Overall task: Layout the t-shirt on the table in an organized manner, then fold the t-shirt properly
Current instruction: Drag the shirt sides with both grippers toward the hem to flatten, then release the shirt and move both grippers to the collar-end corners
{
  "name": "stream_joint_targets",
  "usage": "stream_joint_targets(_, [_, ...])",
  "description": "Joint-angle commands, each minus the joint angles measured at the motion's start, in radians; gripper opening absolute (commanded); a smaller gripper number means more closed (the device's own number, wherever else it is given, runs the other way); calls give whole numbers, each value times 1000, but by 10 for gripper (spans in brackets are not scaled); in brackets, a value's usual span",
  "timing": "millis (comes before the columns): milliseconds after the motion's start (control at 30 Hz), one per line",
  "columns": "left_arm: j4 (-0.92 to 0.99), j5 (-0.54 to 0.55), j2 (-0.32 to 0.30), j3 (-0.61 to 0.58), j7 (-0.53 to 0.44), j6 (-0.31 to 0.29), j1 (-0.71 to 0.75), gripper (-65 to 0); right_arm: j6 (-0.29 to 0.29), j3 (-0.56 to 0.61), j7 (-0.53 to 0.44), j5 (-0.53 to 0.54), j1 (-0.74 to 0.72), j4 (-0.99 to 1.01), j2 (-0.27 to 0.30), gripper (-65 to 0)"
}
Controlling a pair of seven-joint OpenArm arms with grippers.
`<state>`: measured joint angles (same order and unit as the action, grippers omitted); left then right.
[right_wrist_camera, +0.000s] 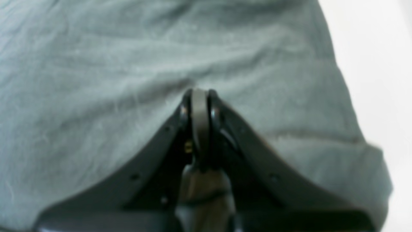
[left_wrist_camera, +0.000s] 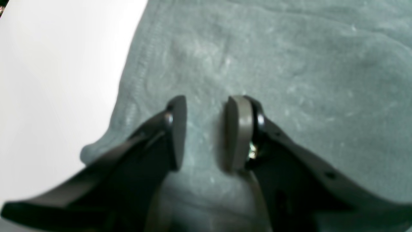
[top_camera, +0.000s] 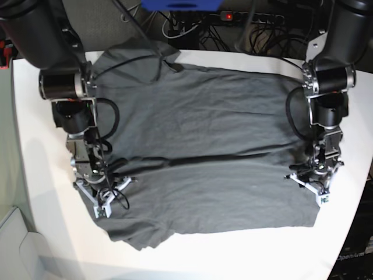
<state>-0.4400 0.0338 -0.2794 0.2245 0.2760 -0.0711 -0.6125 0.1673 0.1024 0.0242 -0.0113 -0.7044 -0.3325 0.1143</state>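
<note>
The dark grey t-shirt (top_camera: 204, 146) lies spread across the white table (top_camera: 233, 259), mostly flat, with a crease running across its middle and a rumpled lower-left corner. At the shirt's right edge, my left gripper (top_camera: 320, 197) points down. Close up, the left gripper (left_wrist_camera: 206, 103) is open, and only cloth (left_wrist_camera: 289, 64) shows through the gap; bare table (left_wrist_camera: 48, 64) lies just to its left. My right gripper (top_camera: 102, 209) is at the shirt's left edge. In its wrist view the right gripper (right_wrist_camera: 199, 93) is shut, pads together, tips against the cloth (right_wrist_camera: 96, 80); the table (right_wrist_camera: 379, 48) shows at right.
Cables and a power strip (top_camera: 233, 16) lie behind the table's far edge, beside a blue object (top_camera: 180, 4). Both arm bases stand at the table's far corners. A pale grey surface (top_camera: 11, 245) lies beyond the left table edge.
</note>
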Motion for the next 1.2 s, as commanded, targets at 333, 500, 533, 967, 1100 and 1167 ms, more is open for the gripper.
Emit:
stream_joint_targets(333, [-10,-5,-16,0,12,4,26,-437,2,99,-149,3,-91,74,-20,-650])
stream_joint_targets(500, [-10,-5,-36,0,7,4,35,-437,-2,98,-212,3,-105,74,-1,-650])
stream_joint_targets(533, [-10,-5,-36,0,6,4,35,-437,-2,98,-223,3,-107,72,3,-650])
stream_joint_targets(967, [-56,-4,-60,9,118,-5,-96,-437,-2,90,-114,9,-169,71,72,-650])
stream_joint_targets(1100, [-253,-4,-70,71,308,-8,-39,-437,-2,47,-50,9,-143,69,78,-650])
stream_joint_targets(1167, [-382,-4,-71,100,392,-14,19,-437,-2,-11,-25,9,-120,39,80,-650])
